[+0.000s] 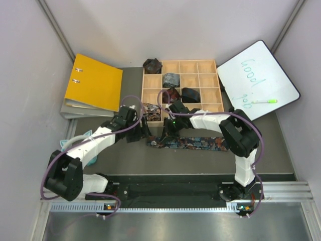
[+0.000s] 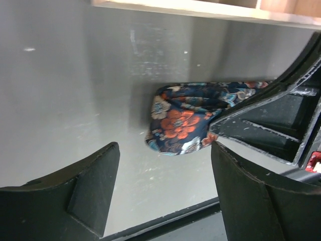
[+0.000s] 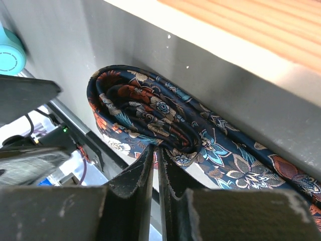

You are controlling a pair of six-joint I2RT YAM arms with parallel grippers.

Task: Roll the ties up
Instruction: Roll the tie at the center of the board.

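Observation:
A dark navy tie (image 1: 193, 143) with orange and light-blue flowers lies flat along the table's near side, and its left end is curled into a loose roll (image 3: 145, 113). My right gripper (image 3: 159, 150) is shut on the fabric at the lower edge of that roll. My left gripper (image 2: 165, 173) stands open just left of the rolled end (image 2: 183, 125), with the roll just beyond its fingertips. In the top view both grippers, left (image 1: 143, 131) and right (image 1: 168, 133), meet at the tie's left end. Several rolled ties sit in the wooden box: grey-blue (image 1: 171, 79), black (image 1: 190, 94), brown-patterned (image 1: 150, 110).
The compartmented wooden box (image 1: 180, 61) stands just behind the tie, its wall close above the roll (image 3: 241, 35). A yellow binder (image 1: 95, 83) lies at back left. A whiteboard (image 1: 256, 80) with a green marker (image 1: 264, 101) lies at back right. A teal object (image 1: 67, 144) is by the left arm.

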